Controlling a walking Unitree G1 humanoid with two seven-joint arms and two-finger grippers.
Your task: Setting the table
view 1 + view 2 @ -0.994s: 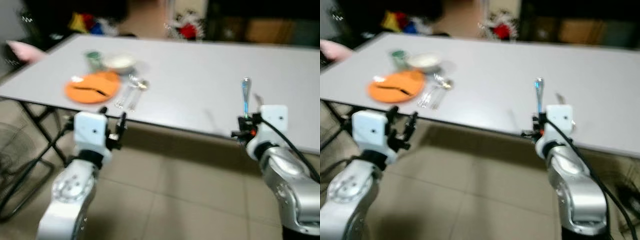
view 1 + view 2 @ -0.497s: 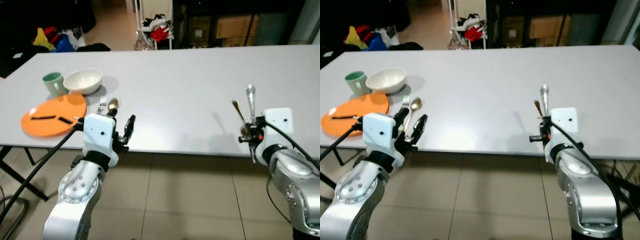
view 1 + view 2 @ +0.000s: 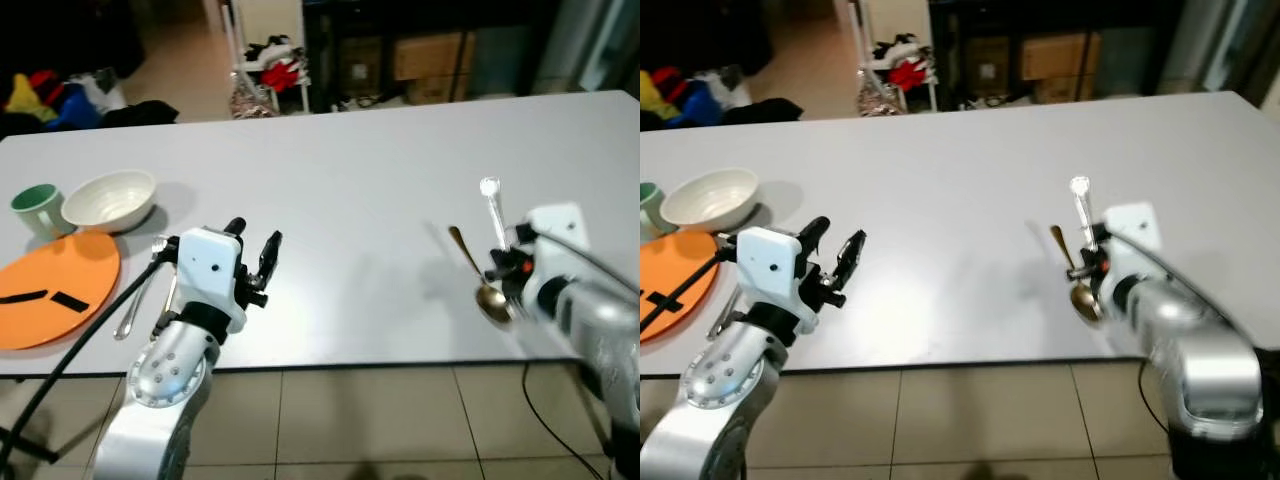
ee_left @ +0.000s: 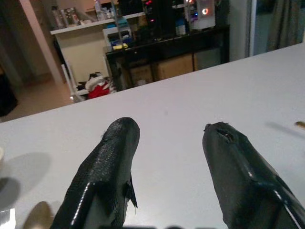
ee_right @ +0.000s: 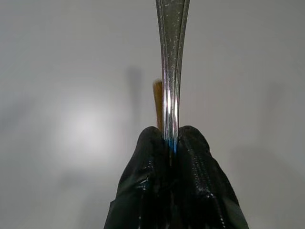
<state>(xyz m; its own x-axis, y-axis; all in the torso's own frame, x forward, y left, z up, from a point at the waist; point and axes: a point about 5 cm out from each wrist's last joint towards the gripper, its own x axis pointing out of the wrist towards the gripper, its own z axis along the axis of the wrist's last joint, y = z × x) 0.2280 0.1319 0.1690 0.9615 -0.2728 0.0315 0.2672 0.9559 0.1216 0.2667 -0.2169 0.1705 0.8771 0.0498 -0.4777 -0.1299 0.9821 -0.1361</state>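
My right gripper (image 5: pixel 170 138) is shut on a silver utensil (image 3: pixel 491 210). Its handle stands upright over the white table (image 3: pixel 350 170), near the front right edge. A gold spoon (image 3: pixel 482 290) lies on the table just beside and below that gripper. My left gripper (image 3: pixel 255 233) is open with nothing between its fingers (image 4: pixel 114 152), hovering over the table's front left part. To its left are an orange plate (image 3: pixel 70 275) with black sticks on it, a white bowl (image 3: pixel 110 200), a green mug (image 3: pixel 35 208) and a silver utensil lying by the plate (image 3: pixel 135 305).
Behind the table stand dark shelves with cardboard boxes (image 3: pixel 430 55) and a rack with red clothes (image 3: pixel 275 72). Coloured bags lie at the back left (image 3: pixel 25 90). Tiled floor (image 3: pixel 350 420) runs under the table's front edge.
The whole view has shifted as the camera moved closer to the table. Both grippers now hang over the tabletop. The right gripper still holds the silver utensil.
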